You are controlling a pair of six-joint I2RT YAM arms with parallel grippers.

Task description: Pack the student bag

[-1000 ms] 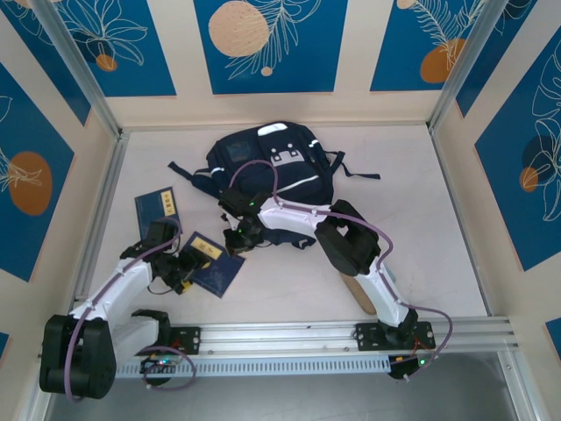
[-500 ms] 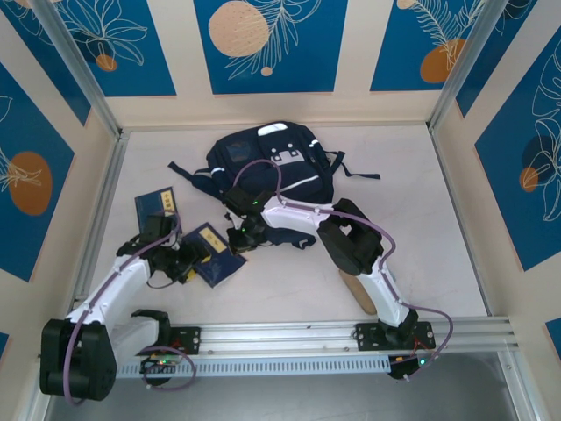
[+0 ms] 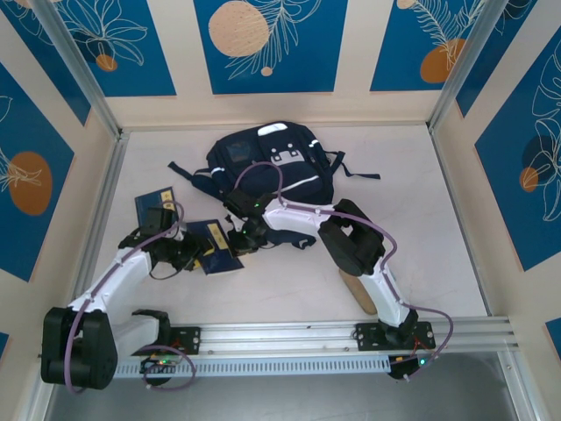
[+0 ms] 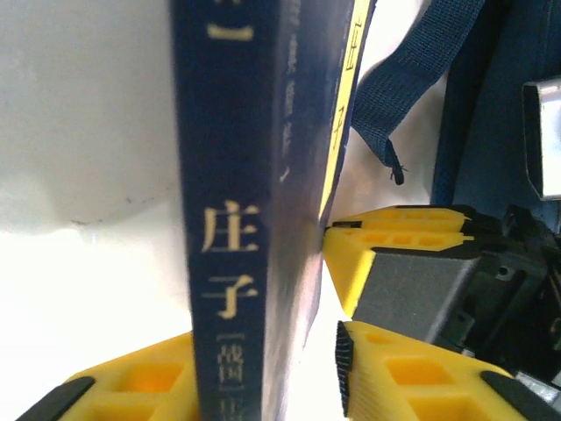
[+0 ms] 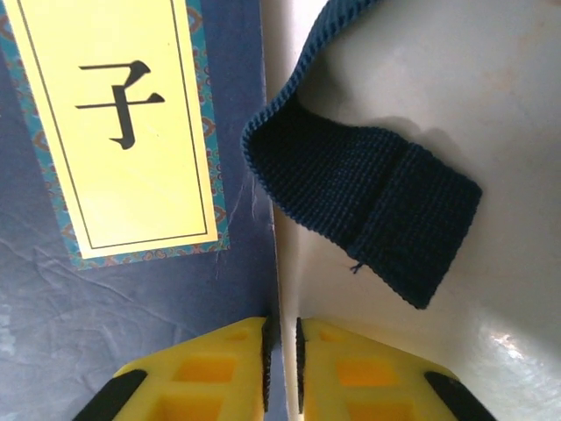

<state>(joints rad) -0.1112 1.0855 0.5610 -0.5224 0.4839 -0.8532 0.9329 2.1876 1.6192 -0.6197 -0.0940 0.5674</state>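
The student bag [image 3: 307, 167] lies flat at the far middle of the table [image 3: 438, 219], front pocket up. It sits at about 12 o'clock from the right gripper [image 3: 244, 235] and between 1 and 2 o'clock from the left gripper [image 3: 195, 253], close to the first and a little farther from the second.

A navy book [image 3: 219, 247] with a yellow title label lies between the two grippers, just short of the bag's near edge. The left gripper's yellow fingers [image 4: 412, 381] stand apart on either side of its spine, with a sliver of pale table showing beside the right-hand finger. The right gripper's fingers are drawn almost together, with only a hairline slit between them at the book's edge; I cannot tell whether they nip the cover.

A second navy book [image 3: 156, 207] lies at 10 o'clock from the left gripper. A brown tube [image 3: 355, 289] lies at 4 o'clock from the right gripper, beside that arm. A loose strap end [image 5: 368, 210] lies on the table just past the right fingertips, at 1 o'clock.
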